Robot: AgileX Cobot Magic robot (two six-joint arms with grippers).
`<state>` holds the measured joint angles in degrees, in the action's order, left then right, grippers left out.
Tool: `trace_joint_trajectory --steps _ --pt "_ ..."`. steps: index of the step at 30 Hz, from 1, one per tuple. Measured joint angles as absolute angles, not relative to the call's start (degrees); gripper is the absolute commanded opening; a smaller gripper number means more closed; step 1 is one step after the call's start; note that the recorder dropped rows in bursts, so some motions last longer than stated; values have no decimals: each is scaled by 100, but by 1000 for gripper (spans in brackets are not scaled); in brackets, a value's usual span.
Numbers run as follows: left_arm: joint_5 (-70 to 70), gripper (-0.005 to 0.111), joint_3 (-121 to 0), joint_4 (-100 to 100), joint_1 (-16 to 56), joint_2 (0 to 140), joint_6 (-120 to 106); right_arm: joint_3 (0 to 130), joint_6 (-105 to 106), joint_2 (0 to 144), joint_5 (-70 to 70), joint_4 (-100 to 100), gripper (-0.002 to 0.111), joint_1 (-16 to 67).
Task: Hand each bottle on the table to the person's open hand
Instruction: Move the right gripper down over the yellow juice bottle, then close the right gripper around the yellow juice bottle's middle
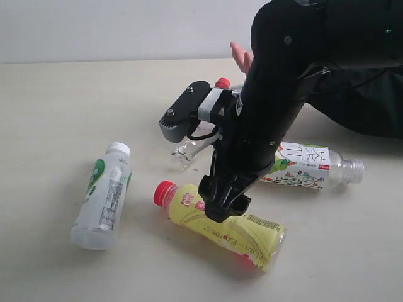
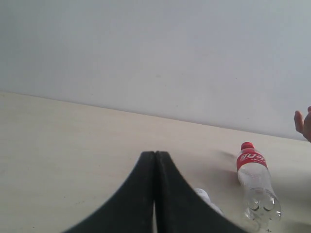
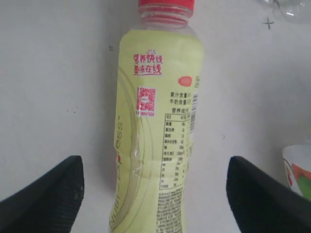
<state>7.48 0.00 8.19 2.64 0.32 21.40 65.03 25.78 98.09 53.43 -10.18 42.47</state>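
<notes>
Cream, faintly wood-grained table (image 1: 56, 107) carries all four bottles, each lying on its side. The yellow bottle (image 1: 220, 223) lies nearest the front edge, red cap pointing toward the white-and-green bottle (image 1: 101, 195), which lies well apart from it on the left side in the exterior view. The right gripper (image 1: 223, 201) hangs directly over the yellow bottle's middle. In the right wrist view its two black fingers (image 3: 43, 199) stand wide apart, one on each side of the yellow label, with bare table showing between each finger and the bottle — open, gripping nothing.

Behind the right arm (image 1: 277, 82), toward the far edge, lies the red-labelled bottle (image 1: 189, 150), its clear base pointing forward and its red cap toward the wall (image 1: 94, 28) (much of it is hidden by the arm in the exterior view, though the left wrist view shows it whole). The fruit-label bottle (image 1: 302, 165) lies past the arm toward the right edge, neck pointing outward.

The hand (image 1: 241, 56) shows at the far edge, just above the red cap — only part of it is visible.

The left gripper (image 2: 155, 194) is closed, its black fingers pressed together with nothing between them.
</notes>
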Motion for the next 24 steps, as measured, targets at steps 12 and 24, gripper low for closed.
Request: trace_joint_trajectory --steps 12,24 --pt "748 0 0 819 264 32 2140 6541 2346 10111 5274 -929 76 4645" --pt "748 0 0 819 264 32 2140 6541 1757 10482 5037 -634 76 4655"
